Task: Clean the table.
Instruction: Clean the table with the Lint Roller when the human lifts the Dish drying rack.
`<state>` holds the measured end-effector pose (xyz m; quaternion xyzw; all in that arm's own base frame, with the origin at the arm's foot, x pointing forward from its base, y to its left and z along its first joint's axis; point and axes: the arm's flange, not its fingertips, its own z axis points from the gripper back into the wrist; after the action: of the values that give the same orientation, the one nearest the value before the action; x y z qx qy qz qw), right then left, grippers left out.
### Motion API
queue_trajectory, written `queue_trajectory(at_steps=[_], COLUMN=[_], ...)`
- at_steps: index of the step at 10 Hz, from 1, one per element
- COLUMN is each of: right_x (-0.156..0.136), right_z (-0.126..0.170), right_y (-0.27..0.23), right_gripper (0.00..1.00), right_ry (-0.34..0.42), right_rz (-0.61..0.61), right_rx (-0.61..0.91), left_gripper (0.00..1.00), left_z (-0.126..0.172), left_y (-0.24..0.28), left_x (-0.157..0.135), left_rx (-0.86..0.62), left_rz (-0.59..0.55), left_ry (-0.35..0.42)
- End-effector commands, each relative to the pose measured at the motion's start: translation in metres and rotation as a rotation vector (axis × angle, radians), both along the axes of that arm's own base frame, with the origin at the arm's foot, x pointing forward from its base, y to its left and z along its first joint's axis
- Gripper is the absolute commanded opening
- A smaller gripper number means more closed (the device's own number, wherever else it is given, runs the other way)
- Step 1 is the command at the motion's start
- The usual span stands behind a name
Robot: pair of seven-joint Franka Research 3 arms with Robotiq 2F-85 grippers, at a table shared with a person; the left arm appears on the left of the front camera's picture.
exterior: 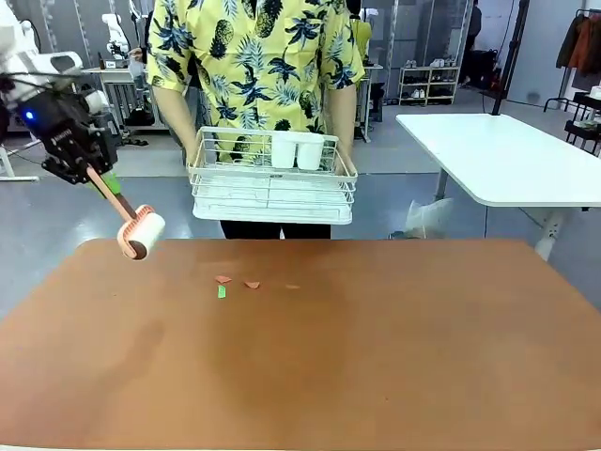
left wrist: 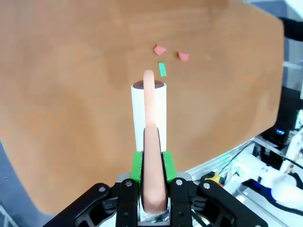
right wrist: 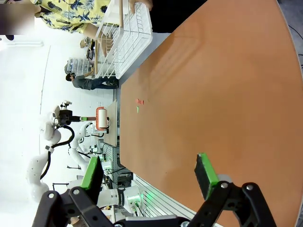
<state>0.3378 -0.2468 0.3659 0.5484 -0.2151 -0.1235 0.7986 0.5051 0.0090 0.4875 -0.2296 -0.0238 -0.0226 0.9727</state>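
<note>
The reddish-brown table (exterior: 376, 357) carries a few small paper scraps near its far middle: two pink scraps (exterior: 223, 279) and a green scrap (exterior: 222, 292). My left gripper (exterior: 101, 180) hangs above the table's far left corner, shut on the pink handle of a white lint roller (exterior: 141, 232). In the left wrist view the roller (left wrist: 148, 111) points towards the pink scraps (left wrist: 160, 49) and the green scrap (left wrist: 162, 69), held clear of the table top. My right gripper (right wrist: 149, 174) is open with nothing between its green pads, above the table (right wrist: 213, 94).
A person in a yellow patterned shirt stands at the far edge holding a white dish rack (exterior: 272, 178) with two white cups (exterior: 297, 150) in it, off the table. A white-topped table (exterior: 507, 155) stands at the back right.
</note>
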Motion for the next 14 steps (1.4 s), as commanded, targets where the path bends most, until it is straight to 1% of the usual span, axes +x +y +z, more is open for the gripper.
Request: queue_trajectory(at_steps=[1, 2, 5, 6, 7, 8, 9, 11, 12, 14], right_x=[0.000, 0.000, 0.000, 0.000, 0.000, 0.000, 0.000, 0.000, 0.000, 0.000], right_z=[0.003, 0.003, 0.003, 0.003, 0.003, 0.003, 0.003, 0.003, 0.003, 0.003], right_y=[0.000, 0.000, 0.000, 0.000, 0.000, 0.000, 0.000, 0.000, 0.000, 0.000], right_gripper=[1.00, 1.00, 1.00, 1.00, 1.00, 1.00, 1.00, 1.00, 1.00, 1.00], right_ry=[-0.001, -0.001, -0.001, -0.001, -0.001, -0.001, -0.001, -0.001, -0.001, -0.001], right_rz=[-0.008, -0.008, -0.008, -0.008, -0.008, -0.008, -0.008, -0.008, -0.008, -0.008], right_rx=[0.004, 0.004, 0.004, 0.004, 0.004, 0.004, 0.004, 0.004, 0.004, 0.004], left_gripper=[0.21, 0.21, 0.21, 0.21, 0.21, 0.21, 0.21, 0.21, 0.21, 0.21], left_z=[-0.009, 0.000, 0.000, -0.008, -0.025, -0.035, -0.045, -0.068, -0.078, -0.098], left_y=[0.000, 0.000, 0.000, -0.001, -0.004, -0.008, -0.008, -0.004, -0.005, -0.010], left_x=[0.001, 0.000, 0.000, 0.004, 0.012, 0.023, 0.030, 0.040, 0.043, 0.043], left_rx=[-0.065, 0.000, 0.000, -0.015, -0.046, -0.097, -0.084, -0.133, -0.142, -0.168], left_rz=[0.062, 0.000, 0.000, 0.014, 0.033, 0.015, 0.030, 0.040, 0.068, 0.036], left_ry=[-0.028, 0.000, 0.000, -0.001, -0.010, -0.022, -0.034, 0.019, 0.023, 0.035])
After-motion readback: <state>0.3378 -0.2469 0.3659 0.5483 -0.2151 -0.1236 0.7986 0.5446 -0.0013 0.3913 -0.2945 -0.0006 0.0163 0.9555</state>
